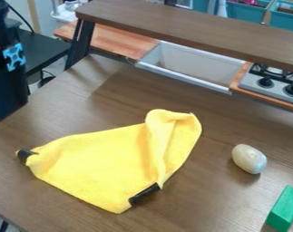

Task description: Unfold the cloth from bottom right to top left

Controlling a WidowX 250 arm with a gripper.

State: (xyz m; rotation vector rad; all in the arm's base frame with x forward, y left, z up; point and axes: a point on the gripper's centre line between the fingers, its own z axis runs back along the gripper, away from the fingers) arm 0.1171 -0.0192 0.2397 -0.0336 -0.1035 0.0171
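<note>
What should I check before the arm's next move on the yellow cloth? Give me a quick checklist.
1. Yellow cloth fully on the table: ok.
2. Cloth spread flat: not ok, its right side is bunched into a raised fold.
3. Pale oval object off the cloth: ok, it sits to the right.
4. Green block off the cloth: ok, near the lower right corner of the view.
5. Black piece at the cloth's lower edge attached to the cloth: cannot tell.

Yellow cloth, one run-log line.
yellow cloth | on brown tabletop | partly spread, right side folded | unfolding incomplete | green block apart, lower right
</note>
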